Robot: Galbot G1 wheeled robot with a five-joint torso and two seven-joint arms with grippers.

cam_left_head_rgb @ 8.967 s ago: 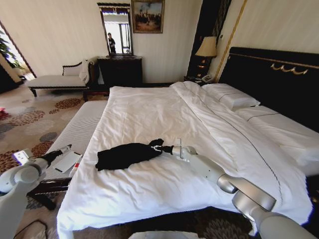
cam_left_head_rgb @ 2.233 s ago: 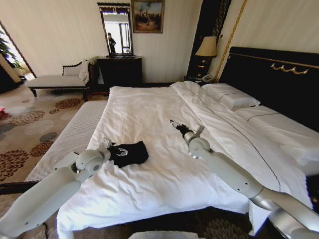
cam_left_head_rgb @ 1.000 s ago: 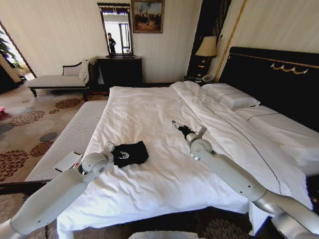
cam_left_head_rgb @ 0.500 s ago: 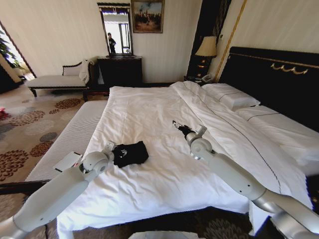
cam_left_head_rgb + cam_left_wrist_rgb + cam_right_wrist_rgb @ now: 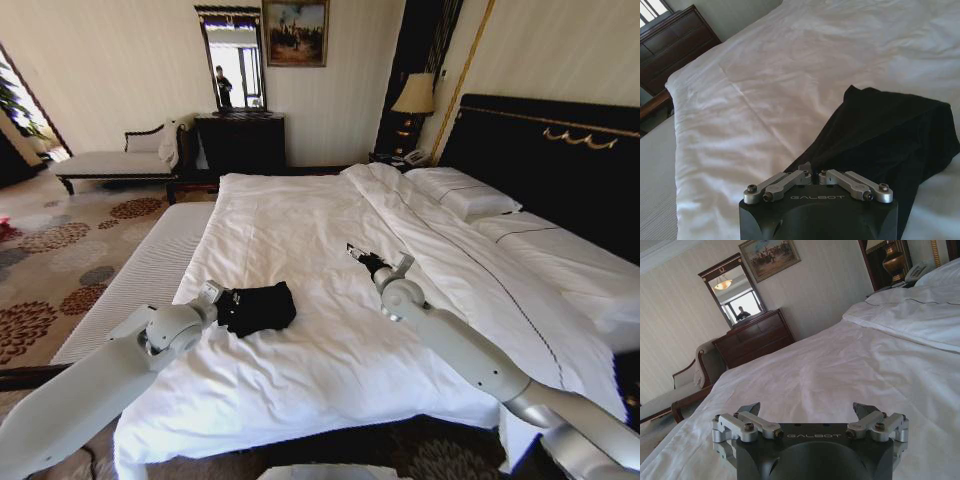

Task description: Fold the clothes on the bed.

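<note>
Black T-shirt [image 5: 258, 307] sits as compact bundle near bed [image 5: 330, 230] edge, seven o'clock of mattress centre. Left gripper [image 5: 222, 299] at its nine o'clock, fingers pressed together on cloth edge; final tuck, judging. Next: release cleanly. Right gripper [image 5: 356, 254] hovers mid-bed, spread wide per wrist view [image 5: 808, 412].

White duvet [image 5: 300, 225] is lying open across the bed [image 5: 560, 160] toward the foot edge; the folded black T-shirt [image 5: 258, 306] and left gripper [image 5: 222, 299] are crowding the left edge, the right gripper [image 5: 356, 254] mid-bed.
</note>
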